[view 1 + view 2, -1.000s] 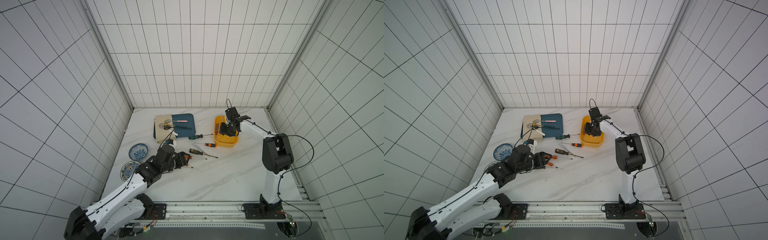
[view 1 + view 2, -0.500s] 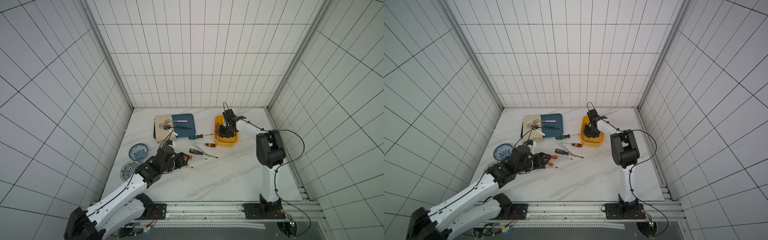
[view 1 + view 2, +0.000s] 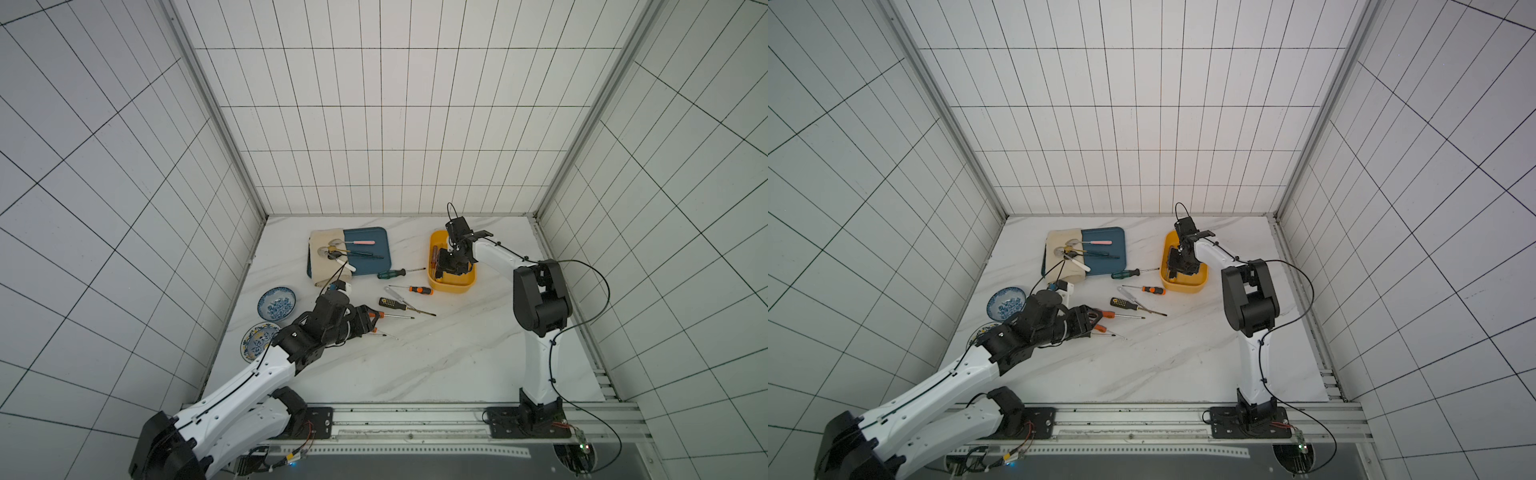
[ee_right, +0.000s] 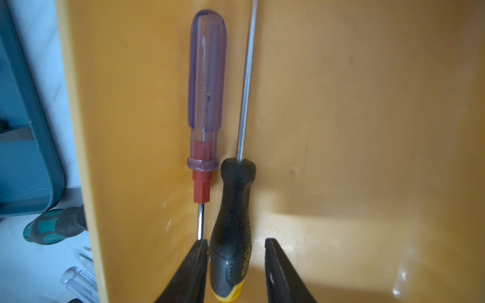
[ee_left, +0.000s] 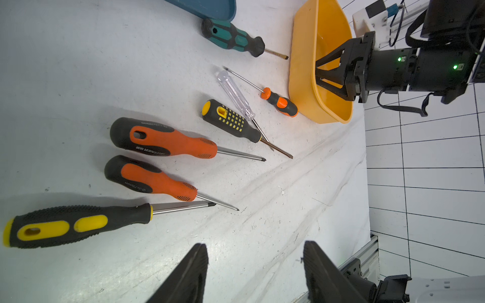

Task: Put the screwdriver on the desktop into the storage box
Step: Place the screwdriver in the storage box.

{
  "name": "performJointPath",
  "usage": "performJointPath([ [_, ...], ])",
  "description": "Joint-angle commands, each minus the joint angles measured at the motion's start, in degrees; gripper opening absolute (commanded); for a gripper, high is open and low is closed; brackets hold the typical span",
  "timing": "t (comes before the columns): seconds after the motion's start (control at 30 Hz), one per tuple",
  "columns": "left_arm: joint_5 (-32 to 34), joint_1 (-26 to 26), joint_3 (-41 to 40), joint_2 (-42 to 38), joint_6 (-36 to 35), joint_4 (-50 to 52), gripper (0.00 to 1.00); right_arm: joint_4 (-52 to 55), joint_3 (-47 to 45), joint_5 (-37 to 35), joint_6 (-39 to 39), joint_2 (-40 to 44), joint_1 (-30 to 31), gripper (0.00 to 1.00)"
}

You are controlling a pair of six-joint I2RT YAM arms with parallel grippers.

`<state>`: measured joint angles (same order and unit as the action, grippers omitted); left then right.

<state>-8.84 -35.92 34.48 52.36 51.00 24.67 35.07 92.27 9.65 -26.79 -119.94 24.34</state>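
The yellow-orange storage box [image 3: 453, 289] [image 3: 1183, 289] stands at the back right of the desktop [image 3: 436, 353]. My right gripper [image 4: 235, 242] [image 3: 446, 270] reaches down inside it, open. A black-and-yellow screwdriver [image 4: 236, 210] lies on the box floor between the jaws, with a gap to one finger. A purple-handled screwdriver [image 4: 207, 78] lies beside it. Several screwdrivers lie on the desktop, among them a green one [image 3: 390, 273], a small orange one [image 3: 419, 289] and two orange-and-black ones [image 5: 162, 141]. My left gripper [image 5: 256, 249] [image 3: 372, 318] hovers open and empty near these.
A dark blue tray [image 3: 370, 249] with a cloth and spoons sits at the back left. Two patterned dishes [image 3: 276, 303] [image 3: 257, 340] lie by the left wall. A large black-and-yellow screwdriver [image 5: 78, 225] lies close to my left gripper.
My right gripper's jaws have spread apart around the black-and-yellow screwdriver in the box, and the right arm's elbow swung in. The left arm has not moved.
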Motion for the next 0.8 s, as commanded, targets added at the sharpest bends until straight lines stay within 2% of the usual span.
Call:
performJointPath([
  [0.0, -0.3, 0.2, -0.1, 0.2, -0.1, 0.2, 0.62, 1.4, 0.8, -0.3, 0.5, 3.7, -0.3, 0.4],
  [0.33, 1.0, 0.6, -0.1, 1.3, 0.4, 1.7, 0.62, 0.9, -5.1, -0.4, 0.5, 12.5, 0.1, 0.4],
  [0.77, 3.6, 0.9, 0.1, 4.4, 3.7, 6.2, 0.61, -1.4, -21.0, -0.2, -0.8, 30.2, 3.2, 0.4],
])
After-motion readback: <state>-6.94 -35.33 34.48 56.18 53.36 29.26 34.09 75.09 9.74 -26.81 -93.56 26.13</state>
